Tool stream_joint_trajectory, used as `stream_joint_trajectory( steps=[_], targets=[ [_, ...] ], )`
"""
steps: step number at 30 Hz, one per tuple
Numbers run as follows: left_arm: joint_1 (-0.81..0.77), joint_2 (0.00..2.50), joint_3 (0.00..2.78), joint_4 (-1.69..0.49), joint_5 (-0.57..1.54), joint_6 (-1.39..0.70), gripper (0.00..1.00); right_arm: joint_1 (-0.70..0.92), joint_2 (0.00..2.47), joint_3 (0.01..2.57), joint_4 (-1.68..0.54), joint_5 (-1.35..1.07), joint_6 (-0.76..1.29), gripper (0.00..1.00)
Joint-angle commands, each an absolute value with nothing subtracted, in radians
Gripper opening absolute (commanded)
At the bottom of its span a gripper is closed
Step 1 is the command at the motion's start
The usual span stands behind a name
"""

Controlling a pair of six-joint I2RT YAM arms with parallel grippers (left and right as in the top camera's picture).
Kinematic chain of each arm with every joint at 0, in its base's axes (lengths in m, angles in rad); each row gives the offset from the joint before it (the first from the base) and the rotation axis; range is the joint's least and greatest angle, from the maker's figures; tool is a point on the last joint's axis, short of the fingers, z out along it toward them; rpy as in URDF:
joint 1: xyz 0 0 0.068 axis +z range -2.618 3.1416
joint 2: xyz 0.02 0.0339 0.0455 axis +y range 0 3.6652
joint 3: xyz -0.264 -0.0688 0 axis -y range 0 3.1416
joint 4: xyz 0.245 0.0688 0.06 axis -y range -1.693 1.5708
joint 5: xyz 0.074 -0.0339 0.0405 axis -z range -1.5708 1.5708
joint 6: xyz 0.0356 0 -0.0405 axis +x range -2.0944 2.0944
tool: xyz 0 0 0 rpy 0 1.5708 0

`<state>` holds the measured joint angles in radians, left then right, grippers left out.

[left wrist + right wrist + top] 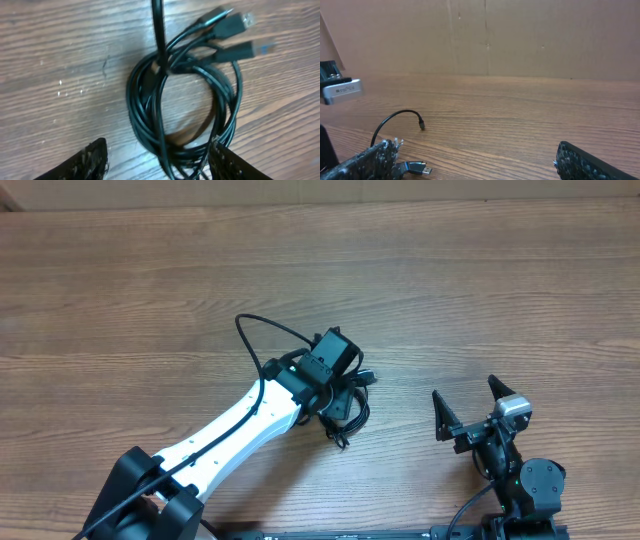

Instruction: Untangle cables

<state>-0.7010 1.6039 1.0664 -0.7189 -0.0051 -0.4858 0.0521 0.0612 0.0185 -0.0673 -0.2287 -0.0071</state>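
Observation:
The cables are thin black cords wound into one coil on the wooden table, with several plug ends sticking out at the upper right in the left wrist view. In the overhead view the coil lies under my left gripper. My left gripper is open, and its fingers straddle the lower part of the coil, the right finger above the cords. My right gripper is open and empty, to the right of the coil. In the right wrist view one USB plug lies by its left finger.
A thin black cord arcs up off the table and ends in a small plug; I cannot tell whose it is. The white left arm runs from the bottom left. A cardboard wall stands behind the table.

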Motion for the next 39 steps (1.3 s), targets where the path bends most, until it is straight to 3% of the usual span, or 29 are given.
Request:
stream_joint_trajectory(
  steps=[1, 6, 14, 21, 32, 34, 36, 38, 39],
  targets=[
    [-0.707, 1.599, 1.050, -0.728, 0.004, -0.522, 0.62, 0.050, 0.061, 0.008, -0.062, -0.226, -0.004, 1.00],
    [-0.708, 1.599, 0.989, -0.698, 0.000, -0.588, 0.49, 0.050, 0.061, 0.008, -0.062, -0.226, -0.004, 1.00],
    [-0.707, 1.599, 0.836, -0.531, 0.058, -0.591, 0.43, 0.050, 0.061, 0.008, -0.062, -0.226, -0.004, 1.00],
    [-0.707, 1.599, 0.819, -0.480, 0.086, -0.607, 0.16, 0.050, 0.061, 0.008, -0.062, -0.226, -0.004, 1.00],
    [-0.707, 1.599, 0.819, -0.469, 0.098, -0.618, 0.05, 0.050, 0.061, 0.008, -0.062, -0.226, -0.004, 1.00],
    [-0.707, 1.599, 0.819, -0.469, 0.123, -0.618, 0.12, 0.050, 0.061, 0.008, -0.062, -0.226, -0.004, 1.00],
    [-0.707, 1.599, 0.819, -0.469, 0.125, -0.618, 0.32, 0.050, 0.061, 0.008, -0.062, -0.226, -0.004, 1.00],
    [-0.707, 1.599, 0.819, -0.467, 0.123, -0.618, 0.59, 0.050, 0.061, 0.008, -0.062, -0.226, -0.004, 1.00],
    [-0.707, 1.599, 0.819, -0.465, 0.122, -0.618, 0.67, 0.050, 0.061, 0.008, -0.062, -0.226, -0.004, 1.00]
  ],
)
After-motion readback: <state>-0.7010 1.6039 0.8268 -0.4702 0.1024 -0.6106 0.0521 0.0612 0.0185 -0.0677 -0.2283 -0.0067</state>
